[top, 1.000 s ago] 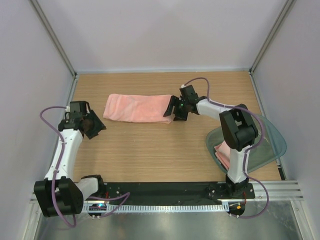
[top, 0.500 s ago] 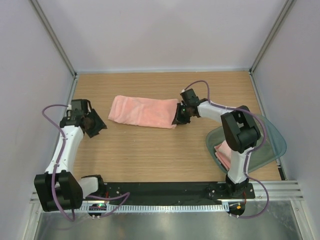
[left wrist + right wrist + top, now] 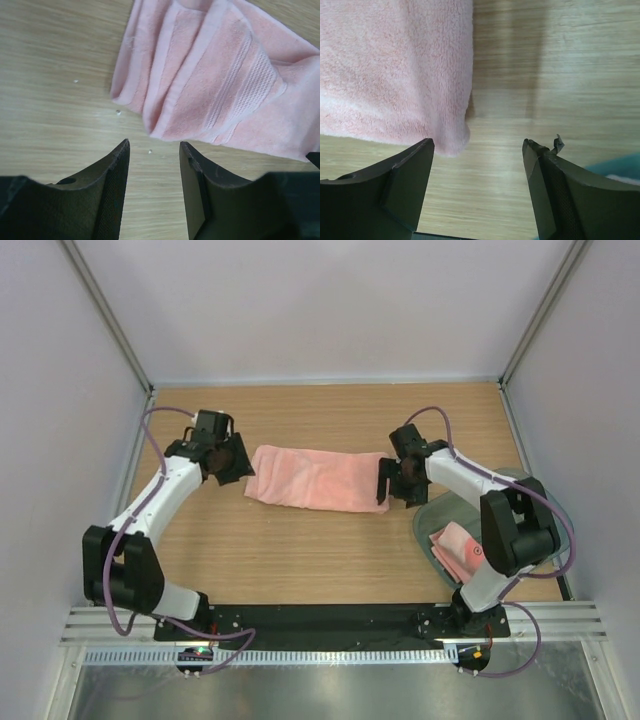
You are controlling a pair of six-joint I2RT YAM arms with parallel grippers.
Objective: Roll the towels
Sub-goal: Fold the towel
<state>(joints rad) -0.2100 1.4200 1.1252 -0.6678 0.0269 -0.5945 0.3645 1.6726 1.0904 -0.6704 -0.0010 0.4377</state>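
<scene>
A pink towel (image 3: 318,478) lies folded in a long flat strip on the wooden table. My left gripper (image 3: 240,466) is open and empty just off the towel's left end; the left wrist view shows that rumpled end (image 3: 215,85) just ahead of the gripper (image 3: 154,150). My right gripper (image 3: 389,483) is open and empty at the towel's right end. In the right wrist view the towel's corner (image 3: 395,70) lies by the left finger, with bare wood between the fingers of the gripper (image 3: 479,147).
A teal translucent tray (image 3: 545,520) sits at the right near the right arm and holds a second folded pink towel (image 3: 455,550). Its edge shows in the right wrist view (image 3: 620,162). White walls enclose the table on three sides.
The towel has slid right and nearer. My right gripper, which was at its right end, now stands open beside it. My left arm has swung from the far left to the towel's left end.
</scene>
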